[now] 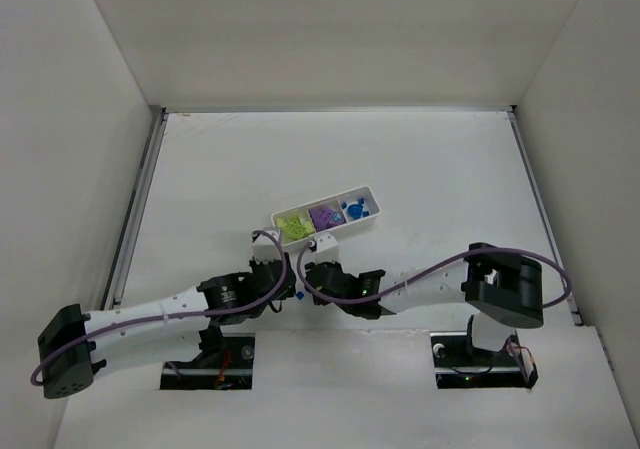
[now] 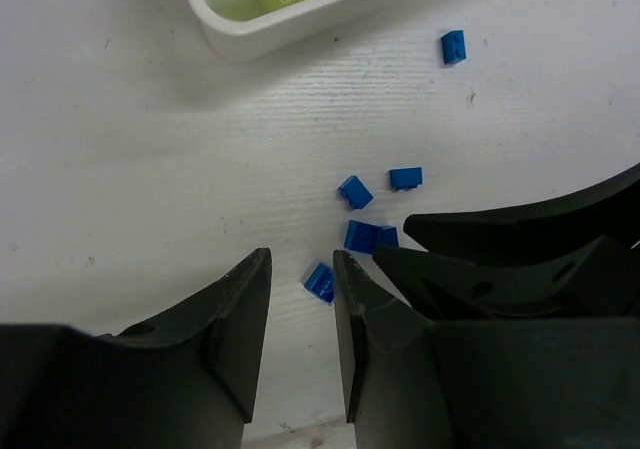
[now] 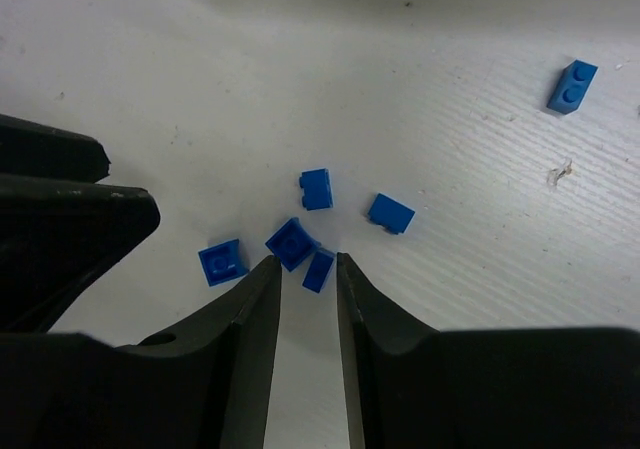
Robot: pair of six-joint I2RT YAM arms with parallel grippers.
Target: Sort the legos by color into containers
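Several tiny blue legos lie loose on the white table just in front of the tray. My left gripper stands open, low over them, and one blue brick lies flat between its tips, against the right finger. My right gripper is open too, with a narrow blue brick lying between its fingertips and a square one just beyond the left tip. The two grippers nearly touch. The containers are one white tray holding yellow-green, purple and blue legos.
More blue bricks lie further out, and one sits alone off to the right. The tray's corner is close ahead of the left gripper. White walls enclose the table; its near edge is right behind the fingers.
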